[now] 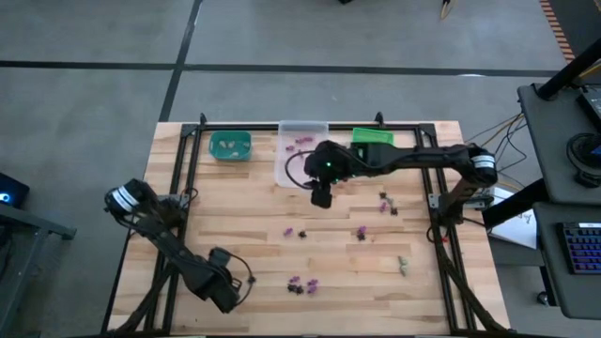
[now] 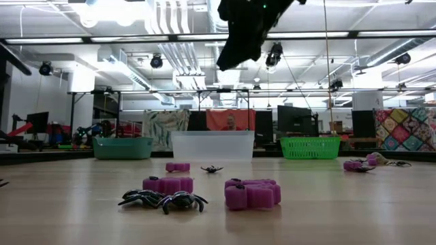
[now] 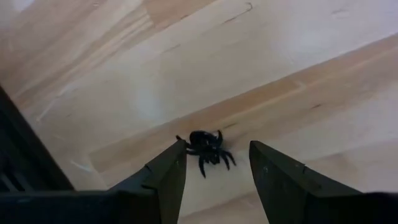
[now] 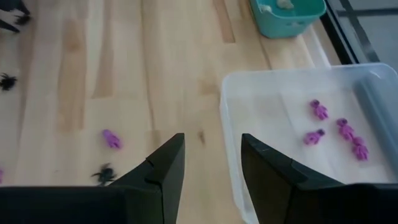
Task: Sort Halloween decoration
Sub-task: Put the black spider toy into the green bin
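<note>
So the right gripper (image 1: 321,195) hangs in the upper middle of the overhead frame, right at the near edge of the clear bin (image 1: 293,169), fingers parted with nothing between them. The wrist shot shows four purple trinkets (image 4: 339,130) already lying inside that clear bin, and the teal bin (image 1: 229,145) further left has a few pale bits in it. The green bin (image 1: 372,137) sits to the right of the clear one, half under the arm.

The left gripper (image 1: 223,293) is moving at the lower left of the table, jaws also spread and empty, with one black spider (image 3: 206,148) on the wood just ahead of its fingertips, not touching.

The rest of the decorations are scattered across the middle and right of the table: purple and black pieces (image 1: 302,284) low centre, another pair (image 1: 387,205) right of the right gripper, and a pale one (image 1: 403,265) lower right.
</note>
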`<state>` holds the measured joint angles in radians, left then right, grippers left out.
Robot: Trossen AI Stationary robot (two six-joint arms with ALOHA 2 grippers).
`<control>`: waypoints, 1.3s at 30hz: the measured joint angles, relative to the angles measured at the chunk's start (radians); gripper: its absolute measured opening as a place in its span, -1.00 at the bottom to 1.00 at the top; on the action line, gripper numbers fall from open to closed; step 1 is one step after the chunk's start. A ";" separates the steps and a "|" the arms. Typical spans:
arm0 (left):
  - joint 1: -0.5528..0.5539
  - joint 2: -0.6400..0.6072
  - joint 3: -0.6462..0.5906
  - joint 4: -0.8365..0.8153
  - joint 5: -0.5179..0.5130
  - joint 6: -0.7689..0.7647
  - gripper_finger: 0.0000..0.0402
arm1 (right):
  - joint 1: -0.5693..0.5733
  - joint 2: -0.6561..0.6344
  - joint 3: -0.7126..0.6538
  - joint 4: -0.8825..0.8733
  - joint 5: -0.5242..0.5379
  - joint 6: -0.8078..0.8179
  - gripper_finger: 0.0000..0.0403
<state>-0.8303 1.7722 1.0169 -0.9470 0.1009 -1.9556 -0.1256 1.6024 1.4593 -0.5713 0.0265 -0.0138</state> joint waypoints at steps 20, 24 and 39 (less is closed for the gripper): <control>-0.001 0.020 0.018 -0.026 -0.013 -0.017 -0.73 | 0.059 -0.003 -0.001 0.000 0.002 0.029 -0.32; -0.002 0.021 0.053 -0.058 -0.034 -0.019 -0.84 | 0.067 -0.003 -0.001 0.000 0.001 0.030 -0.32; -0.001 -0.009 0.204 -0.211 -0.279 0.108 -1.00 | 0.105 -0.004 -0.025 -0.122 0.000 0.070 -0.35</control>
<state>-0.8314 1.7633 1.2213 -1.1584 -0.1785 -1.8476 -0.0202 1.5986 1.4345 -0.6930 0.0263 0.0557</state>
